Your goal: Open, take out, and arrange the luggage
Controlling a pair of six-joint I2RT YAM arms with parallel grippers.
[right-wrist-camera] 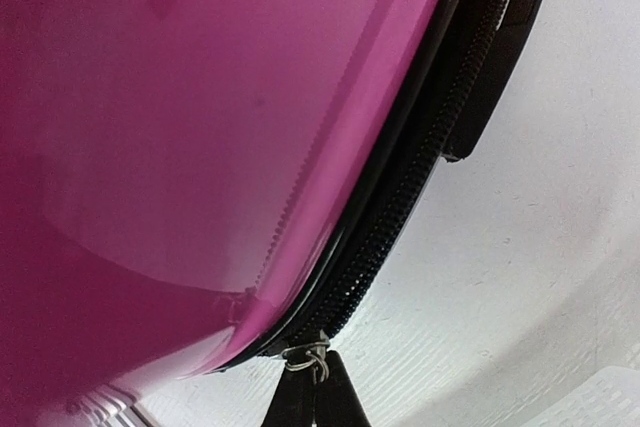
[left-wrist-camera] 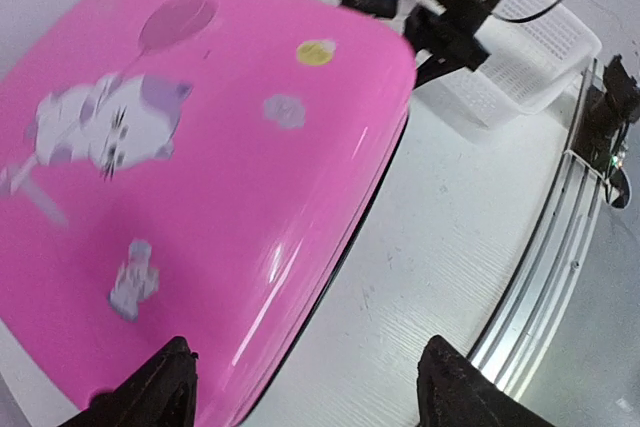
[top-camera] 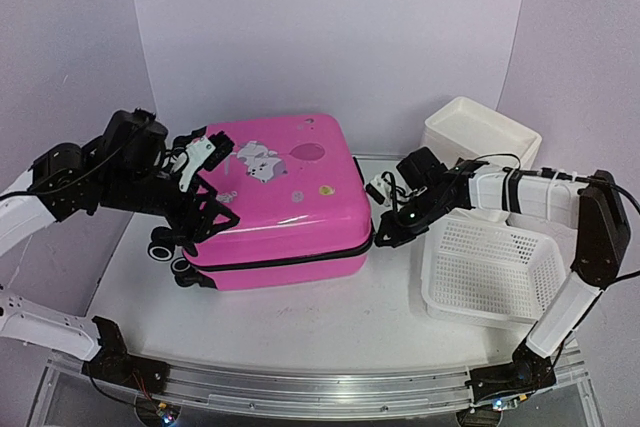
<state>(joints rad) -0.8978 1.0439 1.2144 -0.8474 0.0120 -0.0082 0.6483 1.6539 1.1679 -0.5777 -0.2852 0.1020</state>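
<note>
The hot-pink luggage [top-camera: 280, 197] lies flat mid-table, closed, with the white cartoon print facing up and its black wheels [top-camera: 160, 247] at the left end. My left gripper [top-camera: 205, 222] hovers open over its near left corner. In the left wrist view that gripper [left-wrist-camera: 305, 377] has one finger over the pink shell [left-wrist-camera: 200, 147] and the other over the table. My right gripper [top-camera: 380, 239] is at the luggage's right front corner. In the right wrist view it [right-wrist-camera: 316, 372] is shut on the metal zipper pull [right-wrist-camera: 310, 355] of the black zip band [right-wrist-camera: 420, 177].
A white mesh basket [top-camera: 495, 267] stands at the right front, close behind my right arm. A white drawer stack [top-camera: 480, 132] sits behind it at the back right. A metal rail [top-camera: 330, 387] runs along the table's near edge.
</note>
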